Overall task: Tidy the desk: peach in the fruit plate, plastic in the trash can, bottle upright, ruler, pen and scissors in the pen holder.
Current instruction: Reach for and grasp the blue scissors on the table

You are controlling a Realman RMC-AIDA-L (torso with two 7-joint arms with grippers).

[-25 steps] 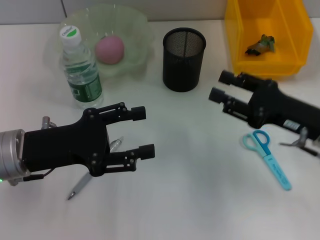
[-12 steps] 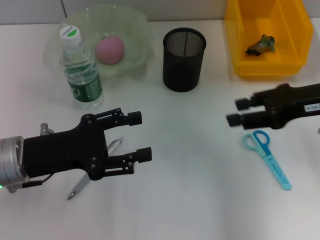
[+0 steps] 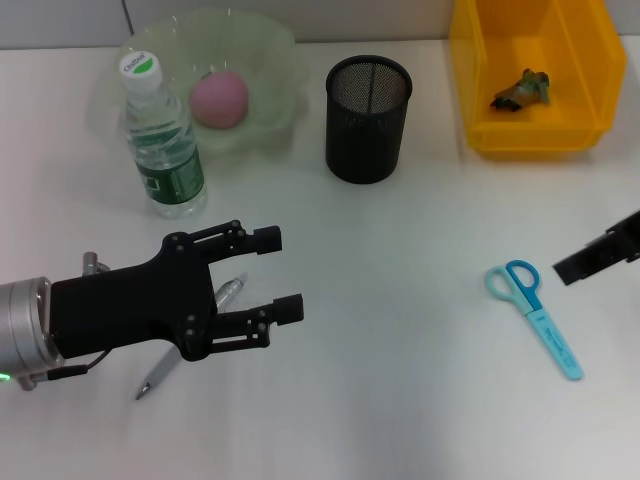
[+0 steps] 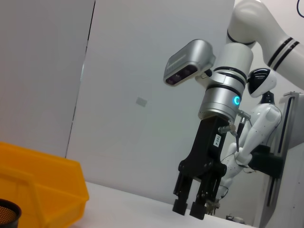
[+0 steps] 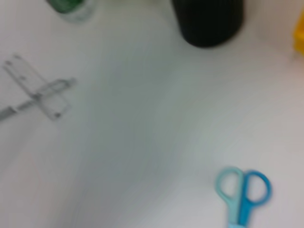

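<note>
Head view shows the left gripper (image 3: 283, 272) well above the surface (image 3: 400, 400) at about eight o'clock, its jaws spread wide and holding nothing, right above the pen (image 3: 190, 340), which crosses the clear ruler (image 5: 35, 90) there. I judge the step in hand to be picking up the pen or ruler for the pen holder (image 3: 368, 118), which stands at twelve o'clock. To do it well, the gripper should settle on one item only: the two overlap, so closing on the crossing point risks dragging both. Taking the pen by its free end, with the jaws set across its barrel, looks safest. The flat ruler will be hard to pinch off the surface and may need sliding toward an edge.

Other goals look done: the peach (image 3: 219, 98) lies in the fruit plate (image 3: 270, 45) at eleven o'clock, the bottle (image 3: 162, 140) stands upright just beside it, and a scrap lies in the trash can (image 3: 470, 60) at one o'clock. The scissors (image 3: 535, 315) lie at four o'clock, untouched.

Compared with a second ago, the right gripper (image 3: 597, 258) has pulled back from above the scissors to the three o'clock edge; whether it is open or closed I cannot tell. The left gripper has barely moved.
</note>
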